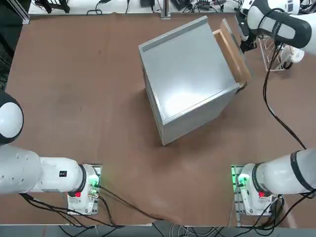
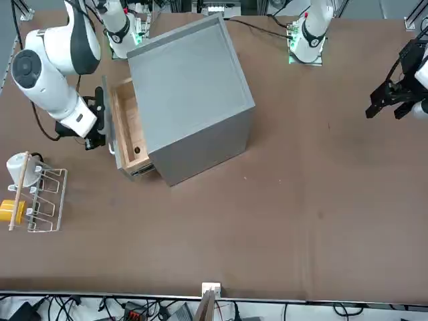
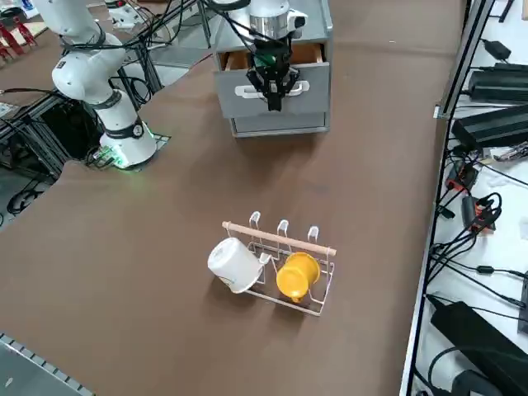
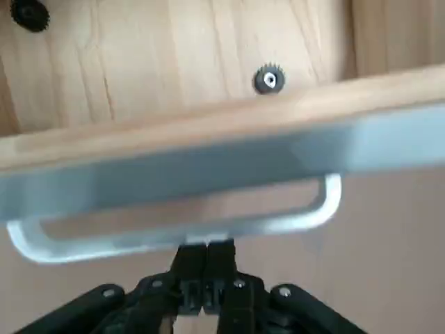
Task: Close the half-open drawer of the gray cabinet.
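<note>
The right gripper [image 4: 205, 268], fingers pressed together and holding nothing, sits just at the silver handle [image 4: 174, 233] of the drawer [image 2: 127, 127], which juts partly out of the gray cabinet [image 2: 190, 80] near the table's middle; I judge a straight, level push square on the front panel [image 3: 272, 91] closes it best without skewing the cabinet. Off to the side, well apart, a wire rack [image 3: 285, 260] carries a white cup [image 3: 233, 264] and a yellow cup [image 3: 297, 276], and nothing blocks the drawer's travel.
</note>
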